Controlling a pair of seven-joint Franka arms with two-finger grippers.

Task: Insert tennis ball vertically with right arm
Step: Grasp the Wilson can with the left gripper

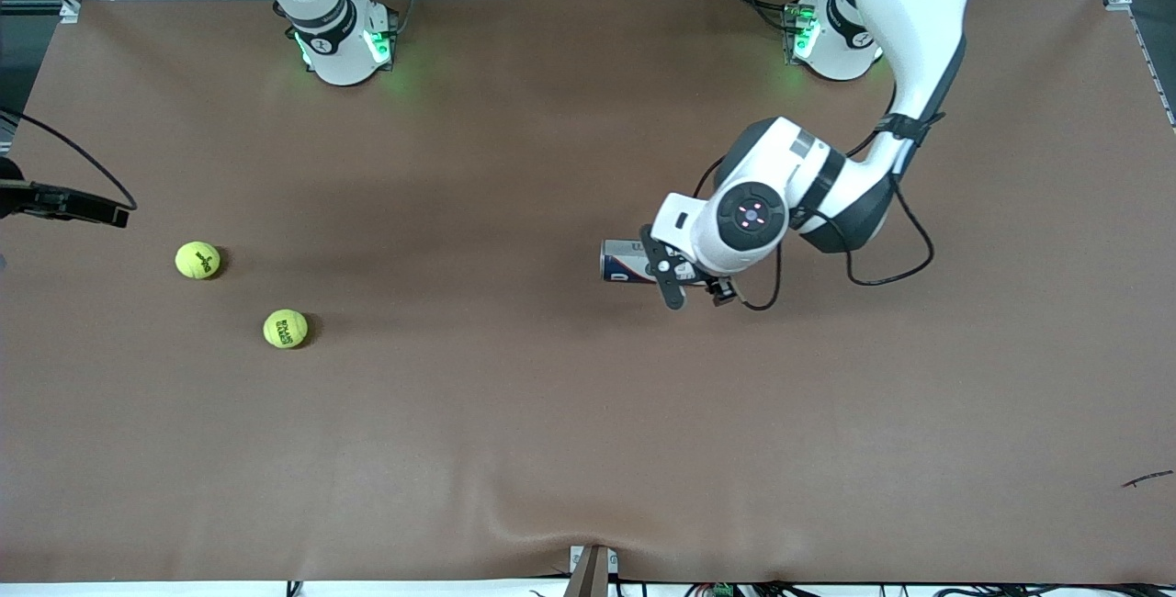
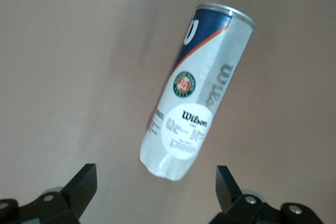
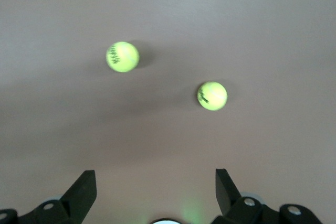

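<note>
I find the brown table [image 1: 514, 450] carrying three loose items. Two yellow tennis balls sit toward the right arm's end. The first ball [image 1: 197, 260] lies farther from the front camera; the second ball [image 1: 286, 329] lies nearer to it and a little more toward the table's middle. The two are near each other but not touching. Both also show in the right wrist view, resting on the bare surface, with dark print on each.

A tennis ball can [image 1: 625, 261] lies on its side near the table's middle, toward the left arm's end. In the left wrist view I read a blue and white label with a round white sticker, and a metal rim at one end.

The left gripper [image 2: 156, 184] hangs over the can. Its jaws stand wide, one finger to each side of the can's clear end, and I see a gap between each finger and the can. It holds nothing.

The right gripper [image 3: 156, 186] is up over the right arm's end of the table, looking down at both balls. Its jaws are likewise wide and empty. In the front view I see only a dark part at the edge of the picture, so I place it from its own wrist view.
</note>
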